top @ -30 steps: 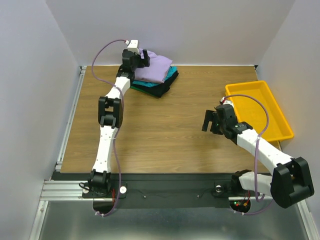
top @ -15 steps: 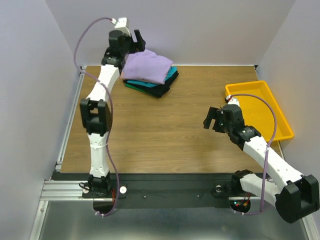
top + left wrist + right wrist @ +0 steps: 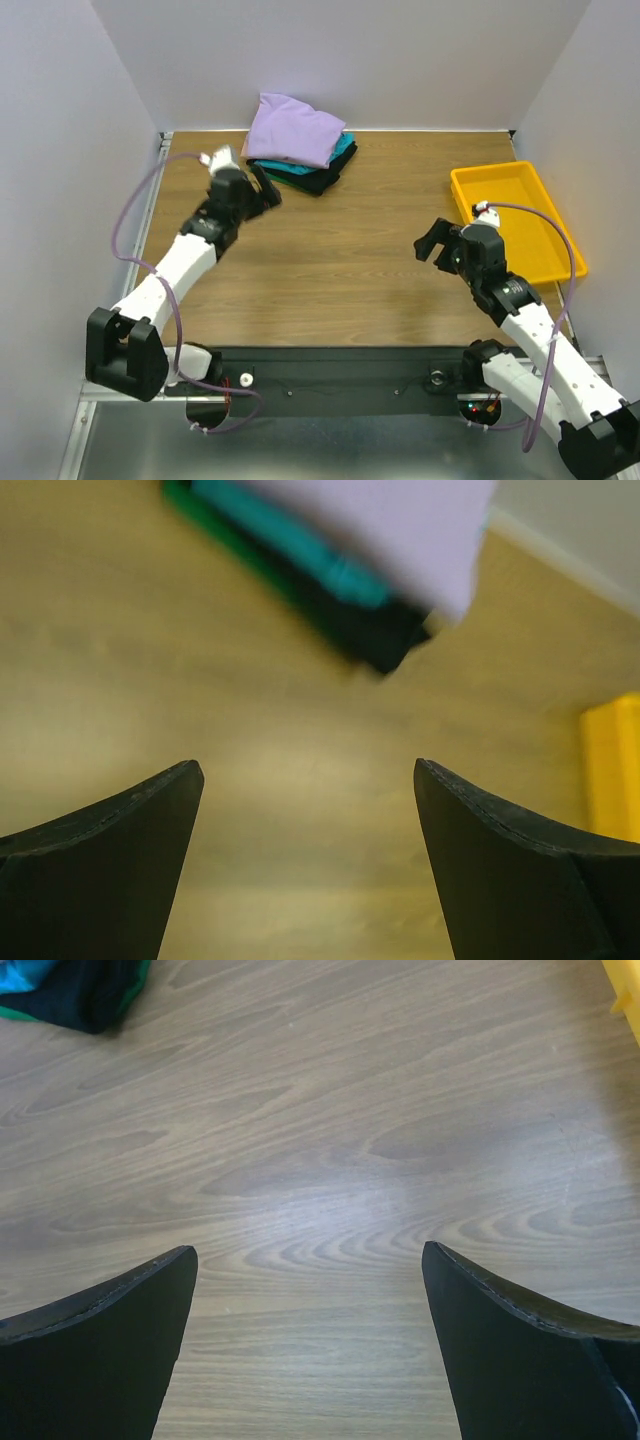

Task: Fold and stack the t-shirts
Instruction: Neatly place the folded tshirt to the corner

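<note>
Your left fingers [image 3: 268, 188] stand wide apart over the counter [image 3: 340, 270] and hold nothing. The shirts [image 3: 305, 150] lie in a folded stack just ahead of those fingertips, near but not touching them. The purple shirt [image 3: 295, 130] is on top, and below it a teal one [image 3: 343, 150], a black one [image 3: 322, 178] and a green edge [image 3: 268, 168] show. The left wrist view is blurred, so finer detail of the stack cannot be made out. Your right fingers [image 3: 432, 243] are also spread apart and empty above bare wood. From them the stack lies well ahead and to the left, with only its dark corner showing in the right wrist view. The yellow tray [image 3: 520, 205] sits close on the right of those fingers.
</note>
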Controlling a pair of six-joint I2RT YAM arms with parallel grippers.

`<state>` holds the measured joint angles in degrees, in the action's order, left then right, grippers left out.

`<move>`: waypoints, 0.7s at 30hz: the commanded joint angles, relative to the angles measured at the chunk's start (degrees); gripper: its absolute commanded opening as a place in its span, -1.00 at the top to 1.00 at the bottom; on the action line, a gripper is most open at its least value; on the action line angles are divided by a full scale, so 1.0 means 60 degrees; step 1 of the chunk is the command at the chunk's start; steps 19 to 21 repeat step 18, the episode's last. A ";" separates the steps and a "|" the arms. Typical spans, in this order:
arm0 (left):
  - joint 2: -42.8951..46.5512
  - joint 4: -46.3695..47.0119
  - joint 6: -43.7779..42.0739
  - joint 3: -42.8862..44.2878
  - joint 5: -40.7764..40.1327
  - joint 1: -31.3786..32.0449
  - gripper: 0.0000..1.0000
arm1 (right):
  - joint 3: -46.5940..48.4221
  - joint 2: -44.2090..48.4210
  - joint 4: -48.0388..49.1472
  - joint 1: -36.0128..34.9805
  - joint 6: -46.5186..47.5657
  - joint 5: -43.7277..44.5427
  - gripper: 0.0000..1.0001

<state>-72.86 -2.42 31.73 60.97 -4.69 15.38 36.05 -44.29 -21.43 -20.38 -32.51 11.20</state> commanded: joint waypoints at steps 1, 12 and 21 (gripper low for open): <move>0.1257 -0.0447 0.1333 -0.1882 -0.1956 0.1288 -0.97 | -0.0500 0.0526 0.0115 -0.0075 -0.0338 0.0403 -1.00; 0.2812 -0.1882 0.2051 -0.2632 -0.3379 0.1407 -0.97 | -0.1438 0.1303 0.0129 -0.0075 -0.0602 0.0301 -1.00; 0.2651 -0.1751 0.1773 -0.2589 -0.3364 0.1407 -0.97 | -0.1336 0.1362 0.0129 -0.0075 -0.0484 0.0315 -1.00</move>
